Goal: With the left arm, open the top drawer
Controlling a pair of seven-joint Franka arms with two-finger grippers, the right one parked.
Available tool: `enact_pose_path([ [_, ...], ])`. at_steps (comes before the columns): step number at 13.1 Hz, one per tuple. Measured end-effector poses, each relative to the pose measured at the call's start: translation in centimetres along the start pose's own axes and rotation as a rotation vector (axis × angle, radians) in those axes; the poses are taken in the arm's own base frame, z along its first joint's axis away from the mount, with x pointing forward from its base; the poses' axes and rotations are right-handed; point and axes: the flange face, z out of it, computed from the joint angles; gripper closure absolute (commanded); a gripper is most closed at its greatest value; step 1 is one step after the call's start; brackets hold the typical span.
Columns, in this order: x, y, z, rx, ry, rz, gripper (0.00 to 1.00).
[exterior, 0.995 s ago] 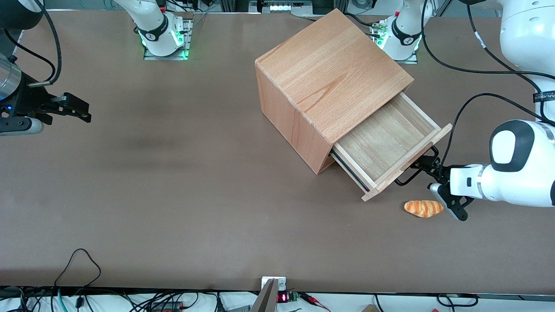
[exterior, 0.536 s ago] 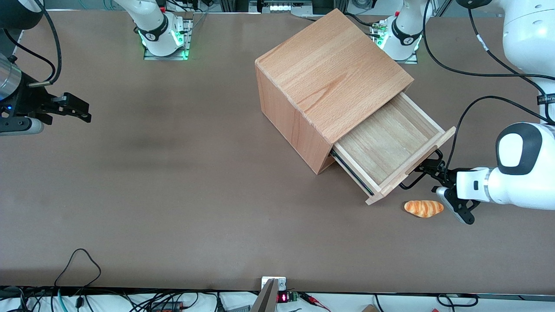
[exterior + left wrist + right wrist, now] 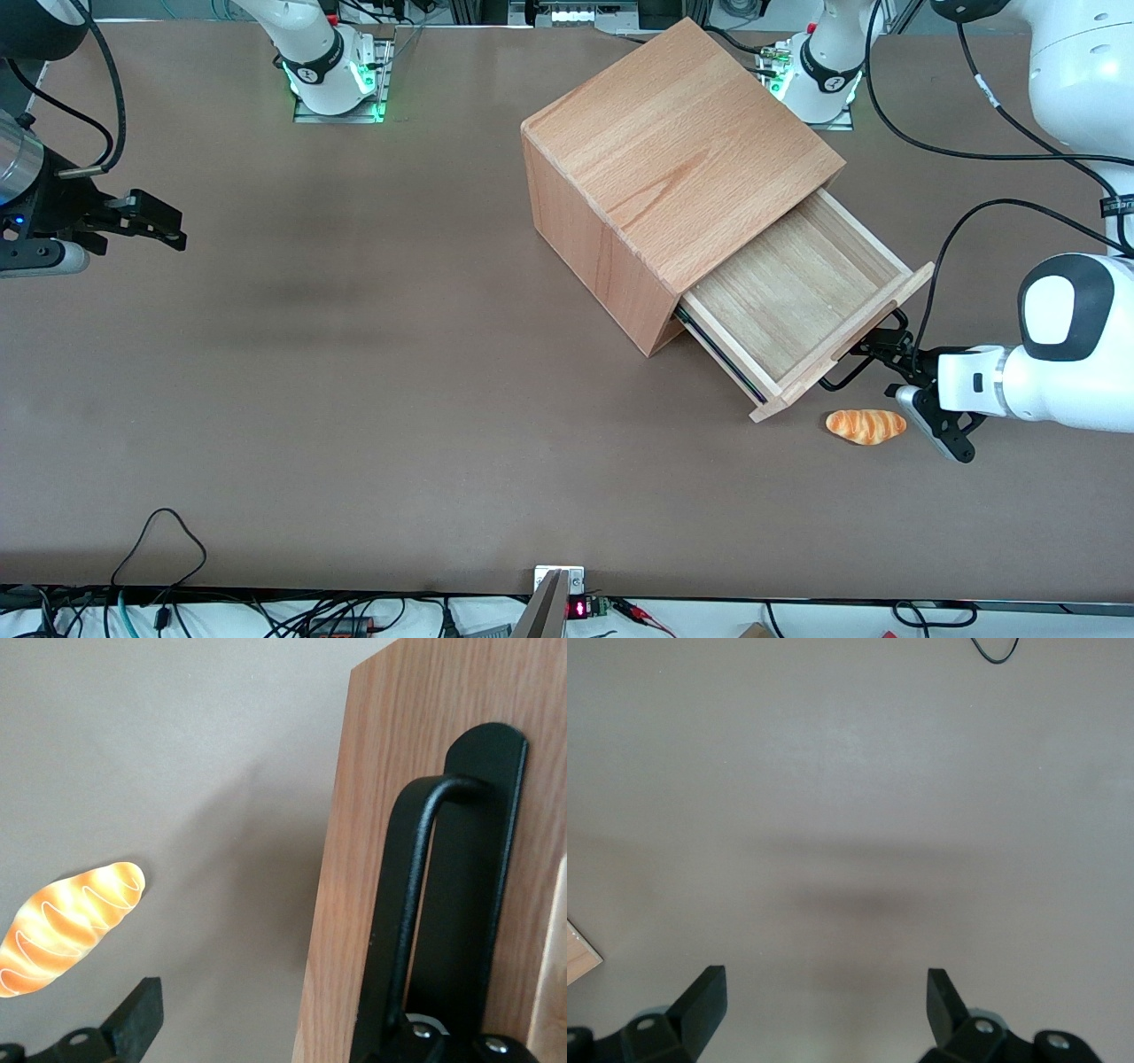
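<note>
Standing well pulled out of the beech cabinet (image 3: 678, 155), the top drawer (image 3: 788, 297) is seen with its bare wooden floor exposed and its plain front angled toward the working arm's end of the tabletop (image 3: 354, 399). The black bar handle (image 3: 403, 921) is fixed on that front, and its curved end and flat mounting plate are shown close up in the left wrist view.

The gripper (image 3: 895, 363) of the left arm (image 3: 1054, 377) is held directly in front of the drawer front, level with the handle. The fingers (image 3: 133, 1023) are spread apart: one finger is seen free over the tabletop, clear of the drawer's edge, while the other is lost against the handle where the bar meets it. Whether the bar is actually touched by that finger cannot be told; nothing is clamped between the two.

A small orange bread roll (image 3: 866, 425) is lain on the tabletop just beside the drawer's nearer corner, nearer to the front camera than the gripper and apart from both.
</note>
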Motion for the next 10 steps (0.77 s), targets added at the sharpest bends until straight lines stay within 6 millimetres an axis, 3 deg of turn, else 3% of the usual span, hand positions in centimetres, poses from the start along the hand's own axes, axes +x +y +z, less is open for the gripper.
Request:
enact_pose_path([
  [10, -0.12, -0.17, -0.28, -0.005, 0.009, -0.004, 0.00],
])
